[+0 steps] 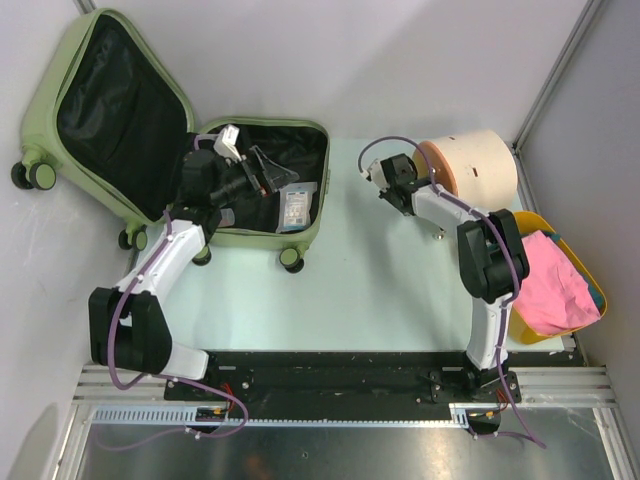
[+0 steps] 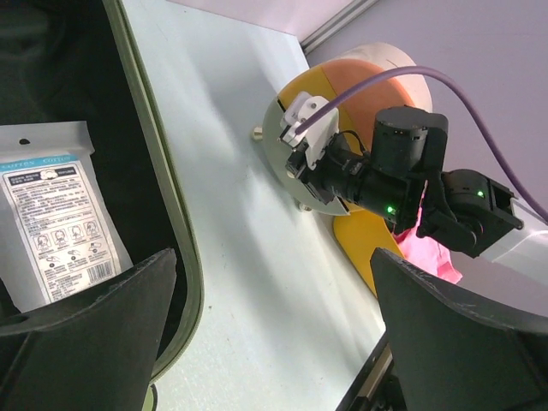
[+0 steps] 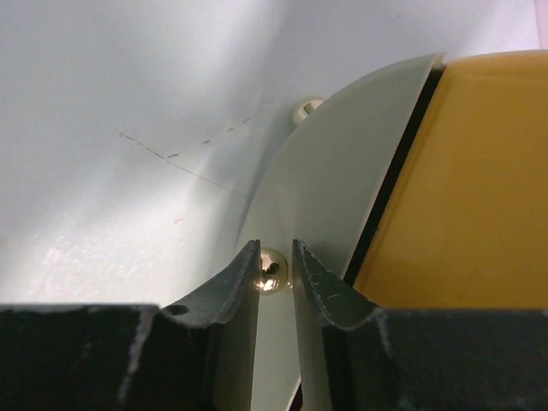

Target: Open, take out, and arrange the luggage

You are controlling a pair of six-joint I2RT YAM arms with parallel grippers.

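Note:
The pale green luggage lies open at the back left, its lid leaning against the wall and its black lining showing. My left gripper hovers over the open half with its jaws wide apart and nothing between them. The suitcase rim and a white plastic packet lie under it. My right gripper is at the end plate of the cream drum, which lies on its side. Its fingers are slightly open around a small shiny metal knob on that plate.
A yellow basket holding pink cloth stands at the right edge, beside the drum. A second knob sticks out of the drum's plate. Walls close in behind and to the right. The packet rests in the suitcase's near corner.

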